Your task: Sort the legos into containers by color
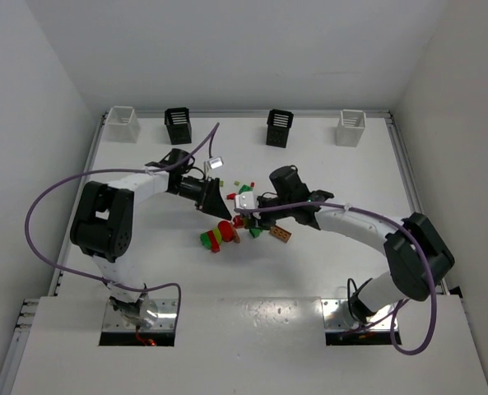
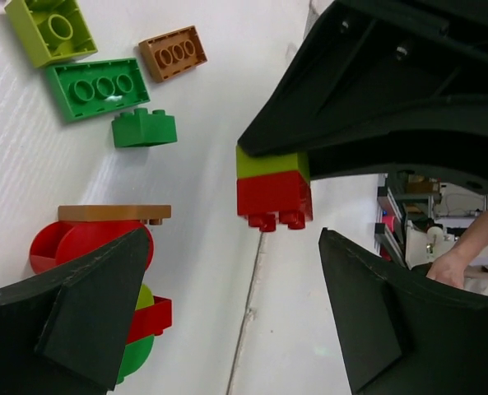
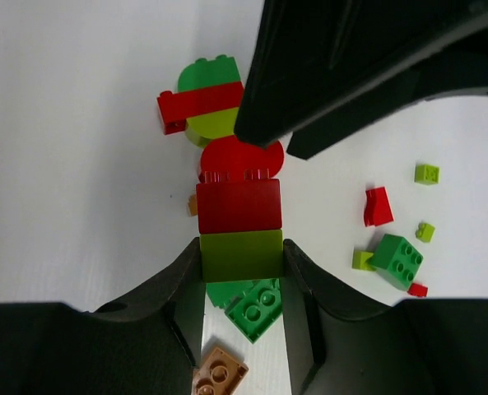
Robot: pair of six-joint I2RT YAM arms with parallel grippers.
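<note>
Bins (image 1: 178, 125) hide contents; left gripper (image 2: 231, 255) spread wide, right gripper (image 3: 242, 255) clamps red-green brick (image 3: 238, 206).

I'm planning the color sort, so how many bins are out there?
4, in a row at the back in the top view: left white bin, left black bin, right black bin, right white bin. None looks hidden.

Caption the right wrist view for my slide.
Right gripper pinches a yellow-green brick joined to a red brick, loose legos around.

White table (image 1: 359, 169) carries loose legos (image 1: 219, 237) at centre; four containers (image 1: 178, 125) (two black) line its far edge.
</note>
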